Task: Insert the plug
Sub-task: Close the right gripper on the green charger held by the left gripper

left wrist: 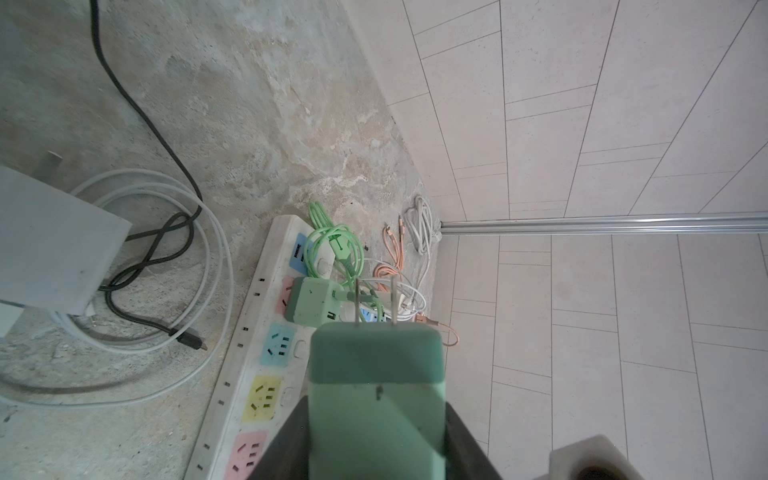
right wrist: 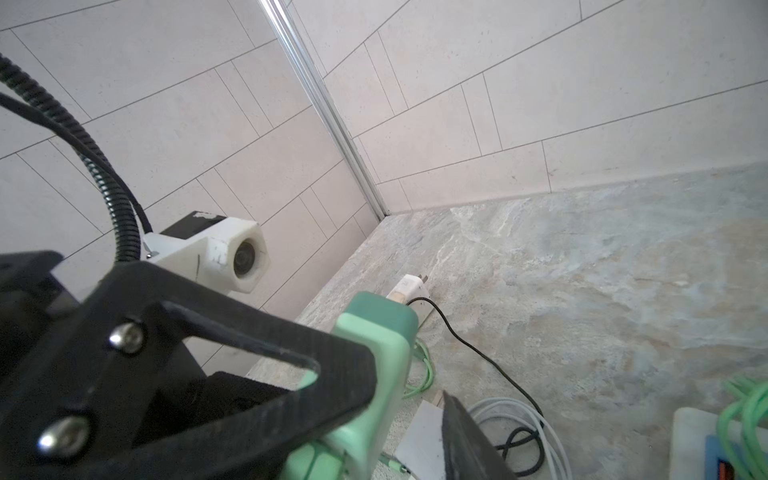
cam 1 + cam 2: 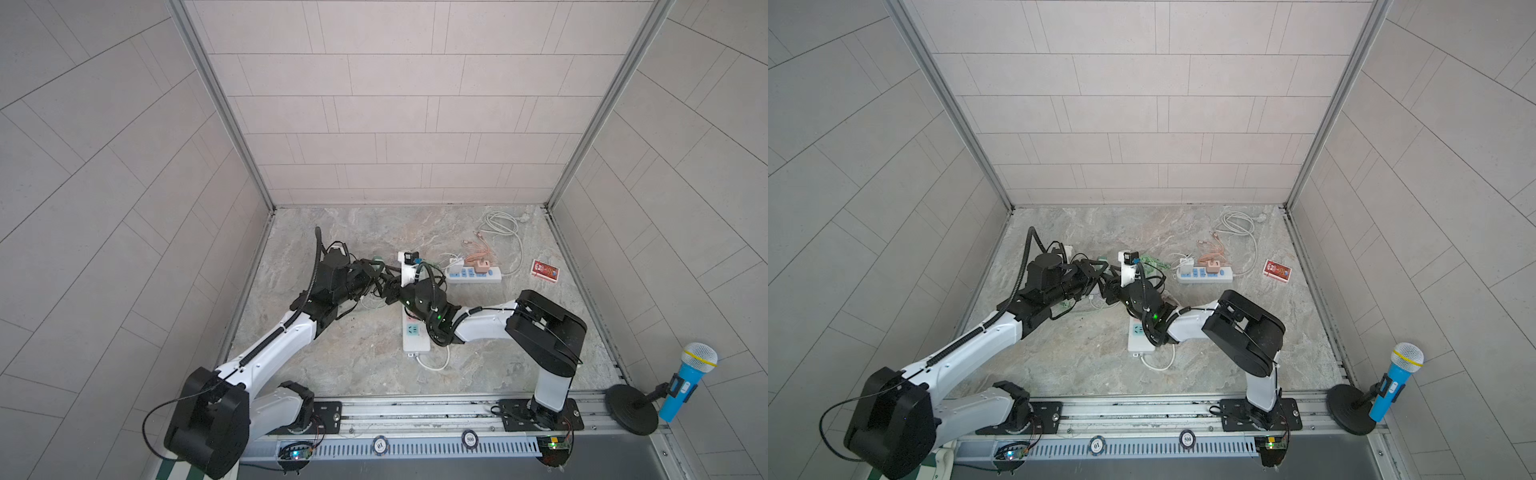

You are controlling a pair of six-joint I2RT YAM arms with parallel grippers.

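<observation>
1. We are finding the left fingers (image 1: 286, 440) clamped on either side of a mint-green block-shaped plastic plug (image 1: 376, 374), holding it clear of the grey marbled stone surface (image 3: 365, 361).
2. The plug's two bare metal prongs (image 1: 357, 303) are pointing away from the wrist and are sitting in no socket.
3. We are seeing the plug hanging just to the left of a long white plastic power strip (image 1: 249, 328) with blue, yellow and pink sockets, which is lying flat on the surface.
4. A second green adapter (image 1: 313, 301) is sitting in that strip, with a coiled green cable (image 1: 332, 249) just beyond it.
5. The right fingers (image 2: 465, 440) are hovering just beside the plug. Only one is showing, so we cannot tell whether they are gripping anything.
</observation>
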